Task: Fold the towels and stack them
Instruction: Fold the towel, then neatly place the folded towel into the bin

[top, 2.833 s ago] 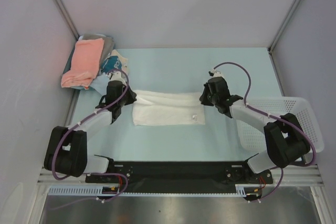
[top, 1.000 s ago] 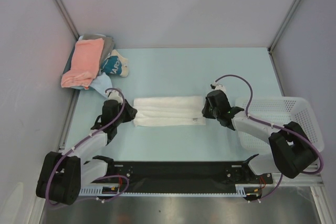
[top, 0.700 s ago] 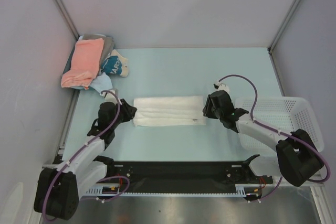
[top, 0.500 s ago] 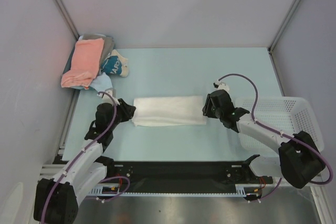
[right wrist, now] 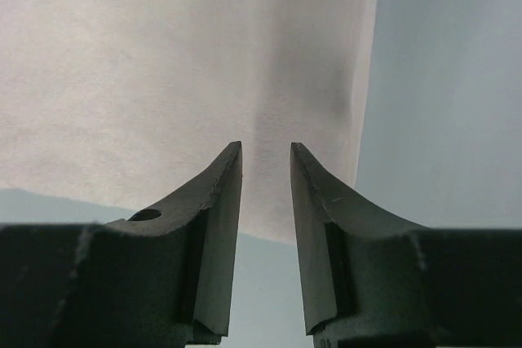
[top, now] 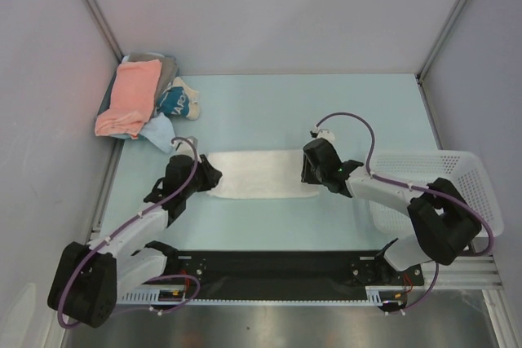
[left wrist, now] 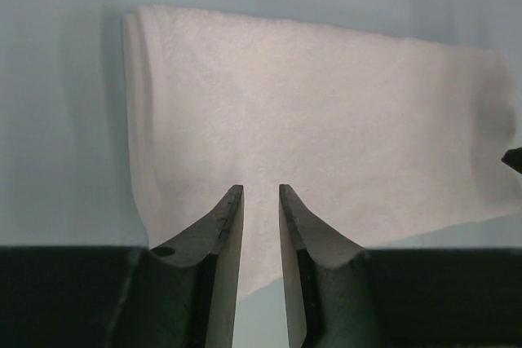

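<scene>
The white towel lies flat on the table as a long folded strip. My left gripper is at its left end and my right gripper is at its right end. In the left wrist view the left gripper hangs just above the white towel, jaws a little apart with nothing between them. The right gripper stands the same way over the towel's edge. A salmon-pink towel lies on a grey towel and a light blue towel at the back left.
A small teal bundle with white print sits beside the pile in the back left corner. A white plastic basket stands at the right edge, next to the right arm. Grey walls close in the back and both sides.
The white towel went from creased to smooth. Both grippers have moved inward over its ends, and the right jaws have parted.
</scene>
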